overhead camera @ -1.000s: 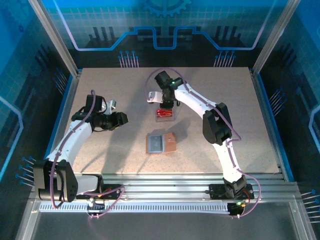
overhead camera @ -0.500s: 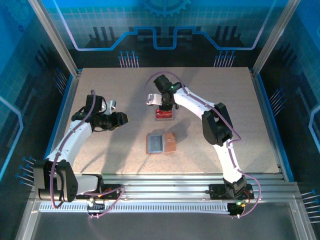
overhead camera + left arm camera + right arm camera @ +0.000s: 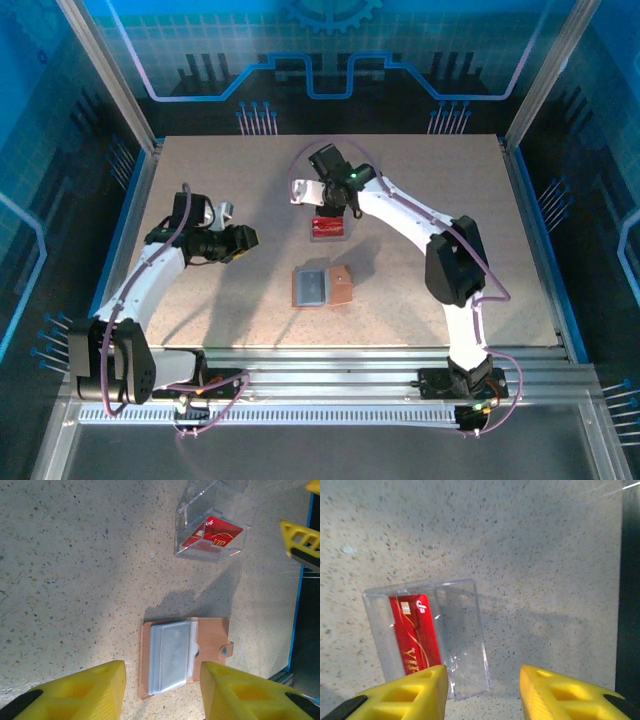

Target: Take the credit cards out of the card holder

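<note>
1. A single red credit card (image 3: 415, 637) lies in a small clear plastic tray (image 3: 462, 630) on the table (image 3: 200, 170). The card holder (image 3: 322, 287) lies unfolded near the table's middle, a short way nearer the arm bases than the tray. On that showing, the job is partly done.
2. Any dark or yellow-orange cards would be tucked in the holder's pockets. That is a judgement, since the pockets cannot be read. If so, the larger share of the work is left.
3. The right claw (image 3: 482, 692) hangs close over the tray with its jaws apart and nothing between them. The left claw (image 3: 162, 695) is poised off to the holder's left, aimed at it, with its jaws likewise parted and empty.
4. The left wrist view shows the holder's grey-blue inner sleeves and small clasp tab (image 3: 226, 651), which the top view reduces to a pale patch. The sleeves are too blurred to pick out card edges.
5. The right wrist view shows the gold chip and lettering on the red card and the tray's clear walls. The top view lays out both arms at once.
</note>
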You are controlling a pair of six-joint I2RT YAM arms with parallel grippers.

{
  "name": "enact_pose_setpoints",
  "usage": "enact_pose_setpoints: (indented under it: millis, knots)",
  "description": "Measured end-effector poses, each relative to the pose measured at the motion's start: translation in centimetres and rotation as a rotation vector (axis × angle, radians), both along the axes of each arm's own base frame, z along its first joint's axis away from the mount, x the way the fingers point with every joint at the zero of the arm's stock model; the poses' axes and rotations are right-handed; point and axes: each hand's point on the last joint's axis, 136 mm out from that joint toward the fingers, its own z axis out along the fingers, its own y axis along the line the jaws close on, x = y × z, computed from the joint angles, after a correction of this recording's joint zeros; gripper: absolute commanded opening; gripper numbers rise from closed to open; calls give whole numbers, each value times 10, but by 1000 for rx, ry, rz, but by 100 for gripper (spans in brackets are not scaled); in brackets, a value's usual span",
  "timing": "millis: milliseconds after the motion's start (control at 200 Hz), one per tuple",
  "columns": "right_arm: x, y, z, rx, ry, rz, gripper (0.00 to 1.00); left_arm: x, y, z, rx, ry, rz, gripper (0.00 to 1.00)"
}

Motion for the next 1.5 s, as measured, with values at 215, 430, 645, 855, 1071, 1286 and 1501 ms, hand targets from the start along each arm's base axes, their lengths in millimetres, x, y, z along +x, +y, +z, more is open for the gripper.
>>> enact_pose_setpoints:
  millis: [215, 430, 645, 855, 1071, 1286, 1501]
  knots:
    - [-38, 17, 14, 44, 14, 19, 42, 2, -10, 1, -32, -7, -3, 44]
    - [-84, 34, 4, 76, 86, 22, 42, -8, -35, -7, -55, 20, -48, 44]
    - [-122, 39, 2, 149, 170, -54, 42, -15, -58, -11, -79, 26, -87, 43]
    - [-151, 41, 6, 337, 306, -243, 40, -34, -79, -34, -100, 80, -122, 38]
    - [-177, 35, -17, 524, 509, -505, 32, -52, -92, -67, -108, 166, -138, 27]
    - [-187, 47, -48, 612, 766, -766, 25, -65, -98, -83, -109, 203, -151, 10]
    - [-183, 54, -70, 647, 884, -921, 19, -63, -99, -90, -110, 201, -151, 6]
